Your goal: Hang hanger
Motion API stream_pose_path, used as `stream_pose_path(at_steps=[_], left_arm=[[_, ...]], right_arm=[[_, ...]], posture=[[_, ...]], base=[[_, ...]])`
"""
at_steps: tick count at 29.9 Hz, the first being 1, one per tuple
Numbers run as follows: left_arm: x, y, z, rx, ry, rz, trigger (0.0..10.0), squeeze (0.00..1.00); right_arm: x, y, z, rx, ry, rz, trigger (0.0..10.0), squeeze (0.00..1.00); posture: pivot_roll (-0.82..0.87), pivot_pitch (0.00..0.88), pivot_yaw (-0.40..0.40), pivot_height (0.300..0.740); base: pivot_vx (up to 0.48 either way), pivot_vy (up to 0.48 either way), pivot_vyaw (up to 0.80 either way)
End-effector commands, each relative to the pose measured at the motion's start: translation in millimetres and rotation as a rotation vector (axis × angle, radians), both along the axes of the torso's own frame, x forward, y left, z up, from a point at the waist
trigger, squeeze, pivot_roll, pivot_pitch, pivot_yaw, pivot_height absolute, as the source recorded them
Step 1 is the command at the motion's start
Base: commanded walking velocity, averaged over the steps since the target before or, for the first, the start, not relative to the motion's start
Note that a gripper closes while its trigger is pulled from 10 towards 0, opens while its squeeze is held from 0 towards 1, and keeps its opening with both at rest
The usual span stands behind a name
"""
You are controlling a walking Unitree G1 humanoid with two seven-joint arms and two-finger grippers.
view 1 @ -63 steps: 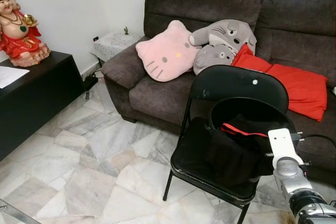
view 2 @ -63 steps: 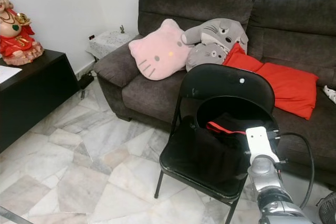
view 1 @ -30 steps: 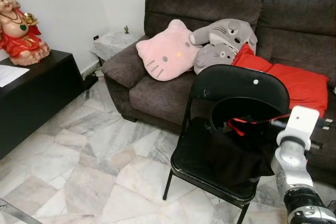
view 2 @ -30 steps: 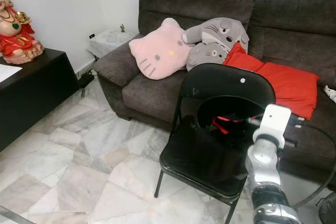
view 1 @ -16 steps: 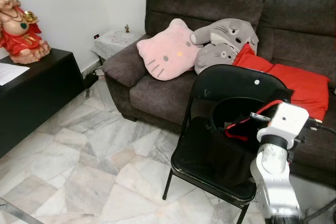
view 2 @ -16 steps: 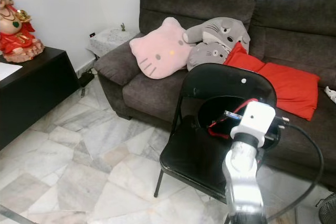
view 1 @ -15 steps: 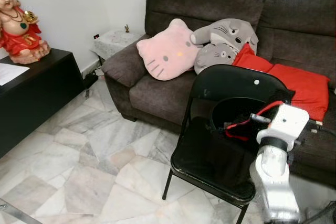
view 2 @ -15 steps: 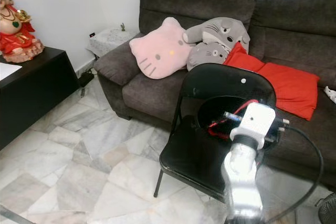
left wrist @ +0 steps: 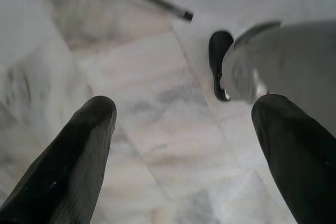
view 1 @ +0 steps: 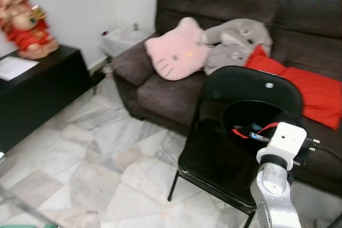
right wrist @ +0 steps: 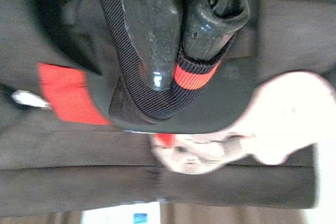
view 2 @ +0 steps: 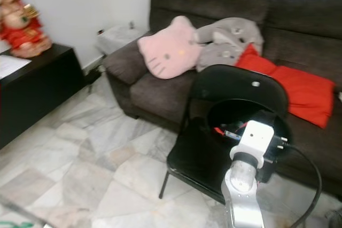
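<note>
Two claws: right claw (right wrist: 178, 30) clamped on black-red cloth (right wrist: 157, 98) over chair (view 1: 251, 86); left claw (left wrist: 184, 150) spread wide

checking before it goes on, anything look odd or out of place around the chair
Yes. The task names a hanger, but the right gripper has its jaws shut on a black and red cloth from the dark tub on the chair. The cloth is pulled up through the tub's opening. The head views are blurred.

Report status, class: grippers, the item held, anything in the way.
Right gripper shut on black cloth with red band, above black folding chair. Left gripper open over marble floor, idle. Chair backrest close ahead; item's body unclear.
</note>
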State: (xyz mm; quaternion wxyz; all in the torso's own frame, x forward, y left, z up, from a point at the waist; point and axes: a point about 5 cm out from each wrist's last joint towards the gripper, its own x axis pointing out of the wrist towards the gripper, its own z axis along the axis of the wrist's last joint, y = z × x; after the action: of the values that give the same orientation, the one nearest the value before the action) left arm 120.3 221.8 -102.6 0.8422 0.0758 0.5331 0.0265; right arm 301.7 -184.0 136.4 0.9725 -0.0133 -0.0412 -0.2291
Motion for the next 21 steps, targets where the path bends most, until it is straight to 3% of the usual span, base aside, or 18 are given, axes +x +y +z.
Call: stream_pose_path(at_steps=[1, 10, 21], left_arm=[[-7.8, 3.0, -1.8, 0.004, 0.02, 0.025, 10.0, 0.0], [-7.0, 1.9, -1.8, -0.002, 0.017, 0.035, 10.0, 0.0], [-7.0, 0.6, -2.1, -0.006, 0.014, 0.051, 10.0, 0.0]], right_arm=[[2.2, 5.3, 10.3, -0.013, -0.031, 0.027, 10.0, 0.0], [5.0, 13.6, 25.1, -0.11, -0.082, 0.078, 10.0, 0.0], [11.7, 44.6, 25.0, -0.165, -0.081, 0.318, 10.0, 0.0]], posture=[[0.02, 0.0, 0.03, 0.74], [0.02, 0.0, 0.023, 0.74], [0.02, 0.0, 0.011, 0.74]], base=[[0.0, 0.0, 0.8], [0.0, 0.0, 0.8], [0.0, 0.0, 0.8]])
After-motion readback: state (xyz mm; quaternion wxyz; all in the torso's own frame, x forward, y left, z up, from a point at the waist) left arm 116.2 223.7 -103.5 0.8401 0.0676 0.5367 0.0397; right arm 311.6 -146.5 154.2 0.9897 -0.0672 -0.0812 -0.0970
